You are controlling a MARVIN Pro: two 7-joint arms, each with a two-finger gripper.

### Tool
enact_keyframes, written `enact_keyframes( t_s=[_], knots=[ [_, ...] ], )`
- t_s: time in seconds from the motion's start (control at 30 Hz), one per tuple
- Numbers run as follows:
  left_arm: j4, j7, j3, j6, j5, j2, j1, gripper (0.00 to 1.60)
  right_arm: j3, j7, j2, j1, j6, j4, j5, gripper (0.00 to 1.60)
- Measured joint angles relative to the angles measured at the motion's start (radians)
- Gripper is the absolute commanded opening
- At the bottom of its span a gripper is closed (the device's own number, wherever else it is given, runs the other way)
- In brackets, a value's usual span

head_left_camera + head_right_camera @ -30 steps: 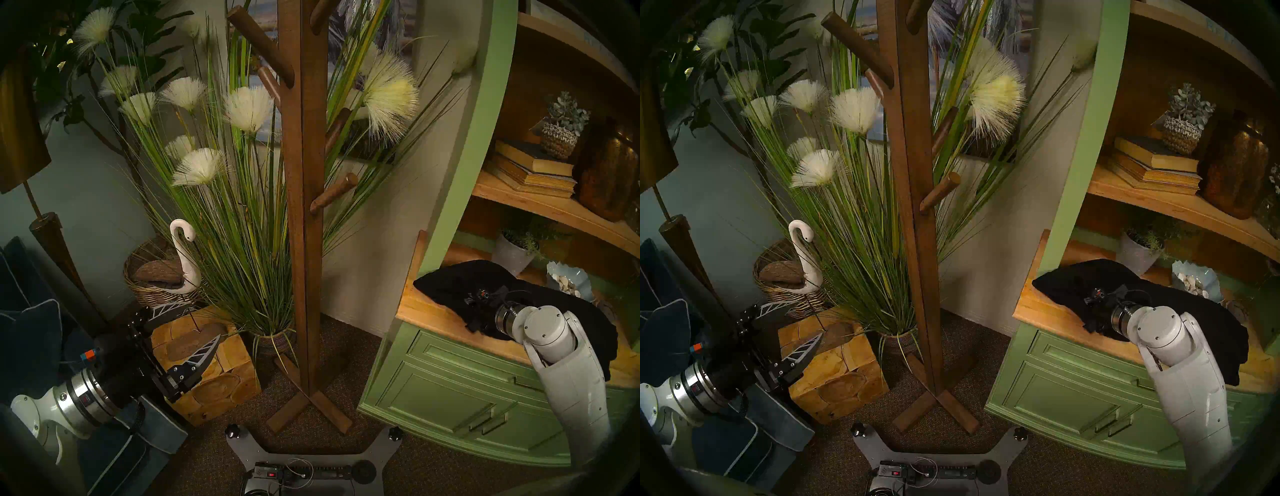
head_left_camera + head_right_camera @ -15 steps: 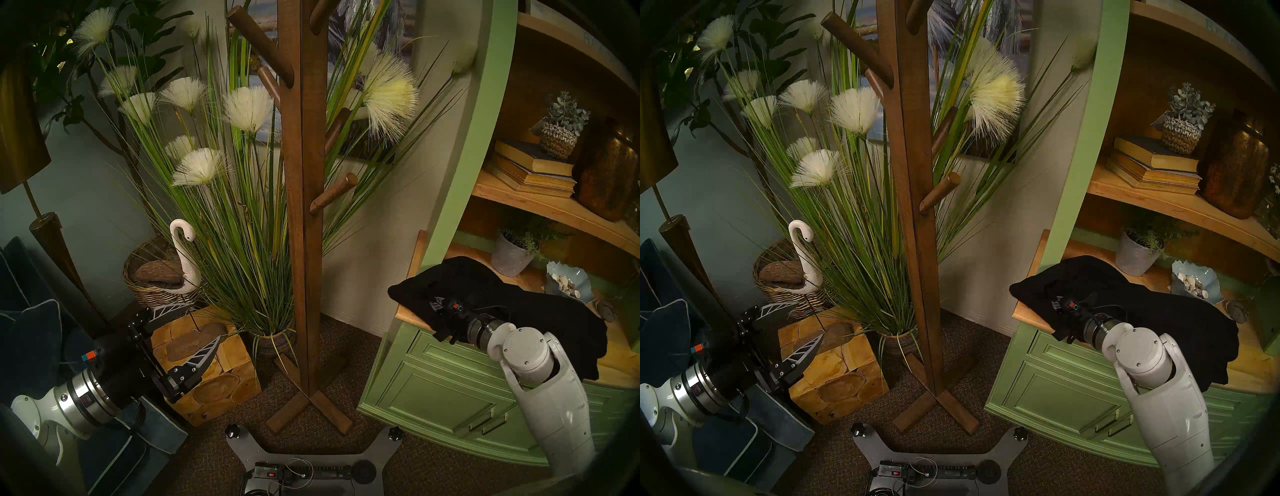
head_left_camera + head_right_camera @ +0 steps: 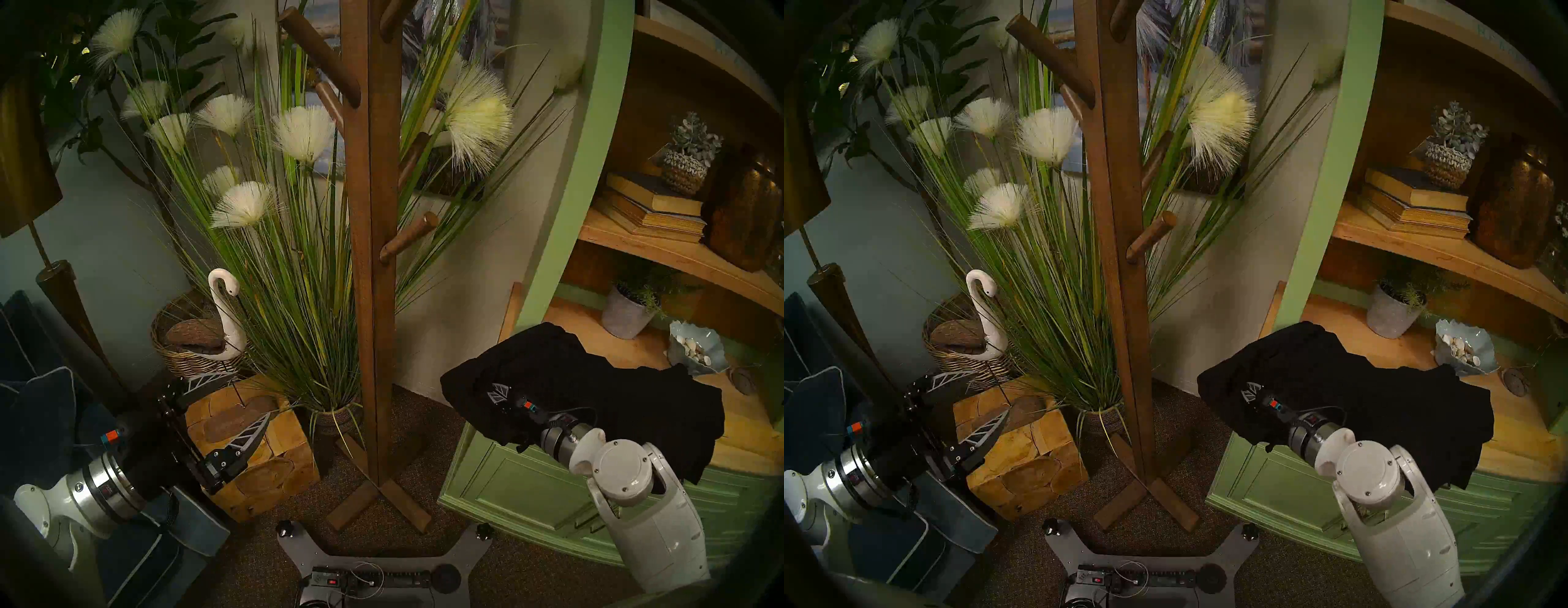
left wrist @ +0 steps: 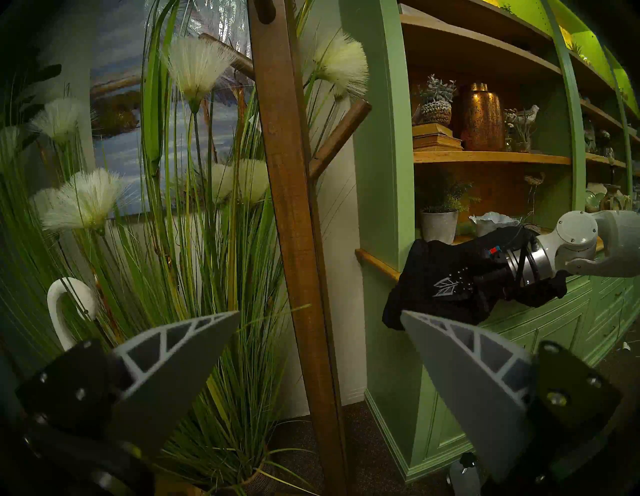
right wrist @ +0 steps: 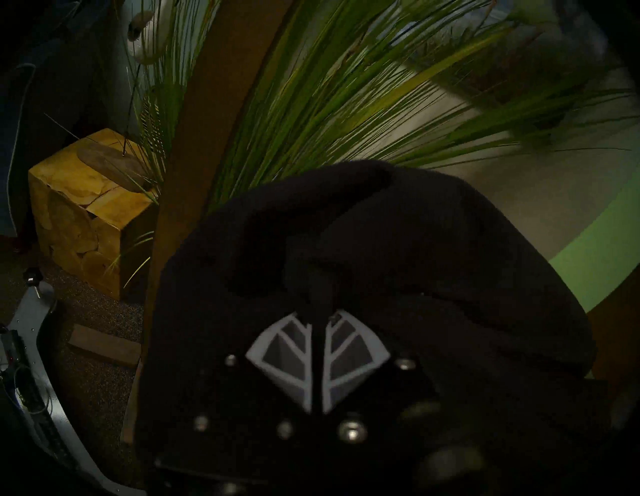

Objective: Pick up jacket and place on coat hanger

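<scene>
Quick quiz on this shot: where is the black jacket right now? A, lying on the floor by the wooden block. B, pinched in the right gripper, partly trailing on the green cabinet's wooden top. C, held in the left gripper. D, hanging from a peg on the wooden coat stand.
B: the right gripper is shut on the jacket, whose far end trails on the cabinet top.

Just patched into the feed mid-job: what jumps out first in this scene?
The tall wooden coat stand rises dead centre, its pegs bare, with white-tufted grass behind it. At lower right, the right claw is shut on a bunched black jacket, part of it hanging past the edge of the green cabinet's wooden counter. At lower left, the left claw is open and empty, near a wooden block.
</scene>
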Motion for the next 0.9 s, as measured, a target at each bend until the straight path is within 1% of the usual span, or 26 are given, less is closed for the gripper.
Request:
enact_keyframes(
  t_s=[0.17,0.3,0.63,0.83,0.9],
  knots=[
    [0.0,-0.002,0.0,0.0,0.0,-0.002,-0.002,1.6,0.068,-0.071,-0.053,-0.073,-0.054,-0.049,0.036,0.0],
    [0.0,-0.003,-0.001,0.0,0.001,-0.003,-0.003,1.6,0.12,-0.112,-0.086,-0.101,-0.102,-0.085,0.078,0.0],
    [0.0,-0.007,-0.001,0.0,0.003,-0.006,-0.006,1.6,0.201,-0.164,-0.138,-0.097,-0.237,-0.176,0.183,0.0],
    [0.0,-0.009,-0.002,0.0,0.004,-0.008,-0.007,1.6,0.248,-0.177,-0.154,-0.08,-0.277,-0.22,0.24,0.0],
    [0.0,-0.009,-0.002,0.0,0.005,-0.009,-0.008,1.6,0.275,-0.181,-0.156,-0.065,-0.286,-0.238,0.266,0.0]
  ],
)
